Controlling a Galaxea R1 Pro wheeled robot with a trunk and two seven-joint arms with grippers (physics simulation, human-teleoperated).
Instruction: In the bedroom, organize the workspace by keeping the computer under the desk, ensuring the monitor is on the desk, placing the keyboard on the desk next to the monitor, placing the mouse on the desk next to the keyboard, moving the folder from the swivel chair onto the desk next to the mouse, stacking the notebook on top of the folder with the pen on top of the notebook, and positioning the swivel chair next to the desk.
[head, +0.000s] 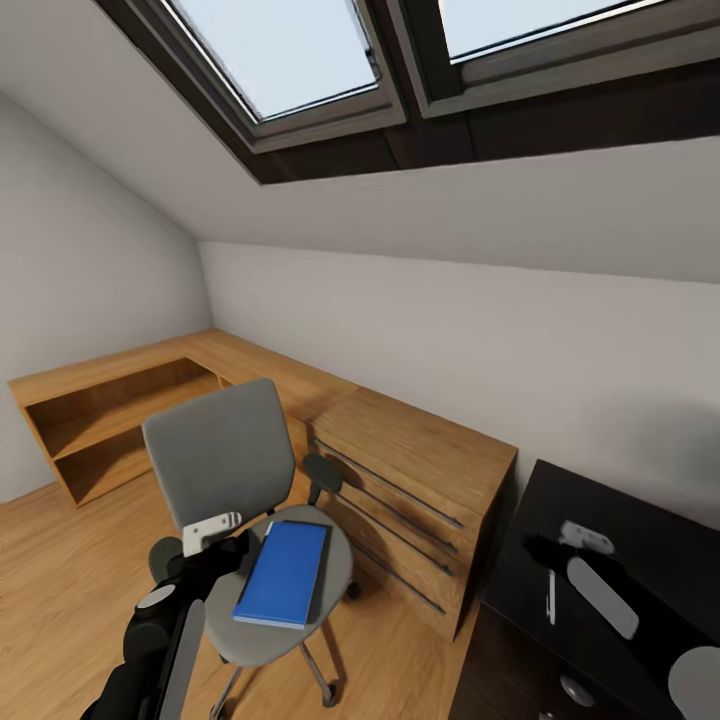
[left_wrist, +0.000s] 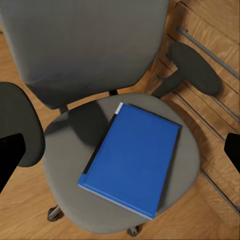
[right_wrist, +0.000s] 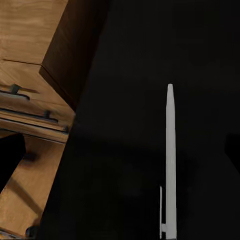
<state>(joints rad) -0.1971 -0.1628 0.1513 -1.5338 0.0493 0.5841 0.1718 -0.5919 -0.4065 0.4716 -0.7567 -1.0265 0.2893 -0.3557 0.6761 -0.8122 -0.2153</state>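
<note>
Folder on the chair seat, left gripper hovering over it

Blue folder lies flat on the grey seat, one corner near the backrest; the left wrist view shows it between the gripper's dark fingertips, which stand spread wide at either side and touch nothing. Beside the chair stands a light wooden dresser with long bar handles. Next to that, the black desk holds a pale pen, close below the right gripper; whether that gripper's jaws are spread I cannot tell
</note>
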